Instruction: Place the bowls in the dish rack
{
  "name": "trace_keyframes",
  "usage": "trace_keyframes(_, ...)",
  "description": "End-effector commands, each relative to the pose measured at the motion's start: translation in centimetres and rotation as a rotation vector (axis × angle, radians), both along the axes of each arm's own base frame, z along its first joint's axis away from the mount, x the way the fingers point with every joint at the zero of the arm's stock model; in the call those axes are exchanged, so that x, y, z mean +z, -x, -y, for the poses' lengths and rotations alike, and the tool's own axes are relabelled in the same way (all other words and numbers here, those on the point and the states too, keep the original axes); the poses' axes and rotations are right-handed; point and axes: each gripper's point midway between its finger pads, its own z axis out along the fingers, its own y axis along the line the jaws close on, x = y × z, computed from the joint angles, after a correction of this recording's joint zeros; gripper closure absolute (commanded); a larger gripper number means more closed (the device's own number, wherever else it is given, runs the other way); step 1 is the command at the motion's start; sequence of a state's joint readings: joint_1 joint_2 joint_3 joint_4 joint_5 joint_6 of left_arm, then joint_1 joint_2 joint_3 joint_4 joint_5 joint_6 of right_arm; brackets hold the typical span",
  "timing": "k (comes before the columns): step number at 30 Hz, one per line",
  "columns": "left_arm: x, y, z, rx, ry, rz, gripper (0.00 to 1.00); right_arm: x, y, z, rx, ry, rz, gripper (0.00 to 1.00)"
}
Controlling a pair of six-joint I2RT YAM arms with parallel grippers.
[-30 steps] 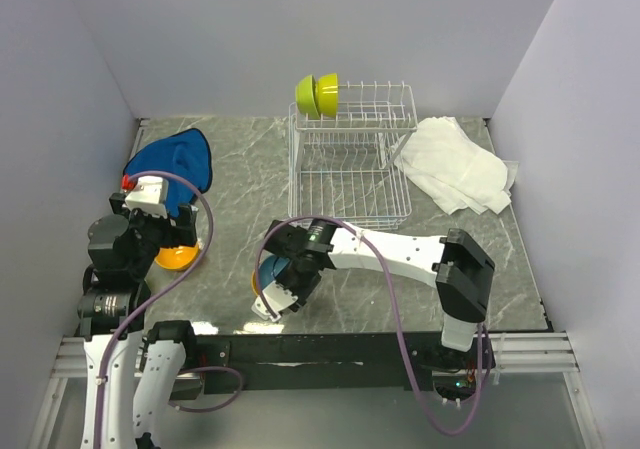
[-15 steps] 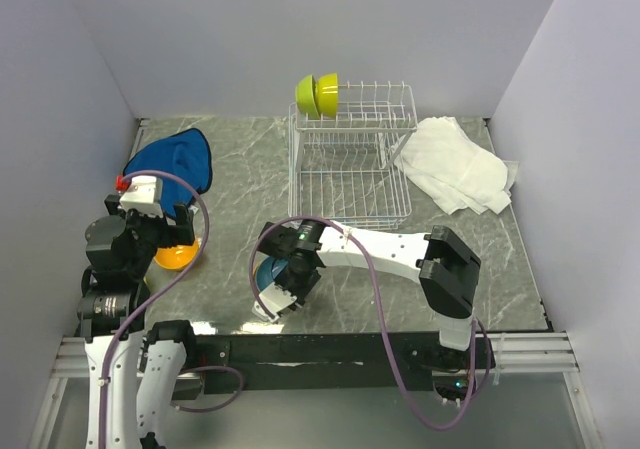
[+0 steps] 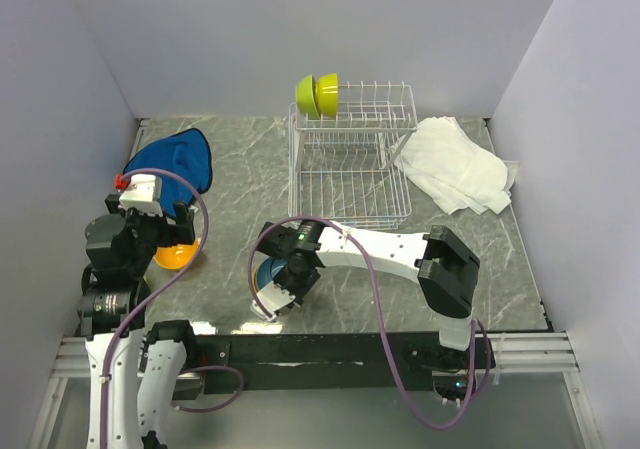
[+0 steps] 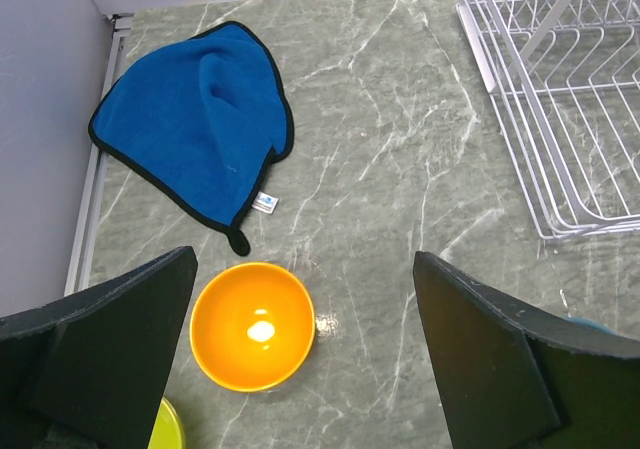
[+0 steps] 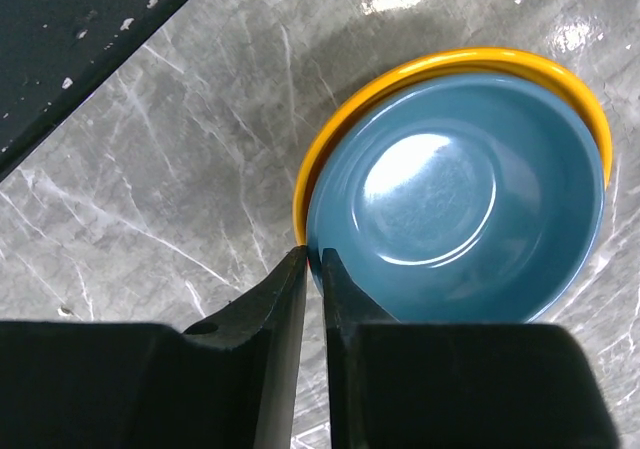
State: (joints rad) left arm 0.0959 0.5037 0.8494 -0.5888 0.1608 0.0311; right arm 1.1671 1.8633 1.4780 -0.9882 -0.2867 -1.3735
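Note:
A blue bowl (image 5: 455,194) sits nested in an orange bowl (image 5: 330,144) near the table's front edge. My right gripper (image 5: 312,257) is shut on the blue bowl's near rim, one finger inside and one outside; whether the orange rim is pinched too I cannot tell. From above, the blue bowl (image 3: 267,271) shows beside the right gripper (image 3: 279,287). Another orange bowl (image 4: 252,325) rests upright on the table below my open left gripper (image 4: 304,259), and a lime green bowl (image 4: 165,431) peeks beside it. Two lime green bowls (image 3: 318,94) stand on edge at the dish rack's (image 3: 350,169) far left corner.
A blue cloth (image 3: 172,161) lies at the far left, by the wall. A white towel (image 3: 455,164) lies right of the rack. Walls close off the left, back and right of the marble table (image 3: 240,189).
The right gripper's fingers have closed onto the blue bowl's rim, and that arm has drawn slightly left and its gripper has gone down a little. The left arm shifted a little, then held still, open.

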Motion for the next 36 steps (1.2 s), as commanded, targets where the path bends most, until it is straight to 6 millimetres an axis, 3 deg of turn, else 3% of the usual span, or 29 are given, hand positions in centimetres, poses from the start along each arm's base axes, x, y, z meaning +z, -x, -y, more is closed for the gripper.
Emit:
trace_keyframes(1, 1.3, -0.3, 0.1, -0.004, 0.020, 0.039, 0.03, -0.3, -0.3, -0.2, -0.025, -0.002, 0.016, 0.81)
trace_keyframes(17, 1.3, 0.3, 0.0, 0.005, 0.027, 0.038, 0.03, -1.4, -0.3, 0.7, -0.072, 0.033, 0.016, 0.74)
trace_keyframes(25, 1.5, 0.4, -0.2, 0.024, 0.065, 0.040, 0.03, -0.8, -0.1, 0.4, -0.092, 0.009, 0.001, 0.96)
trace_keyframes(28, 1.9, 0.5, -0.1, 0.020, 0.062, 0.050, 0.03, 0.9, 0.1, -0.1, -0.108, -0.033, -0.007, 1.00)
trace_keyframes(32, 2.7, 0.4, 0.0, 0.011, 0.061, 0.071, 0.03, 5.1, -0.2, -1.2, -0.140, -0.124, 0.008, 1.00)
trace_keyframes(36, 3.3, 0.1, 0.1, 0.004, 0.071, 0.098, 0.03, 8.0, -0.4, -2.2, -0.182, -0.192, 0.017, 1.00)
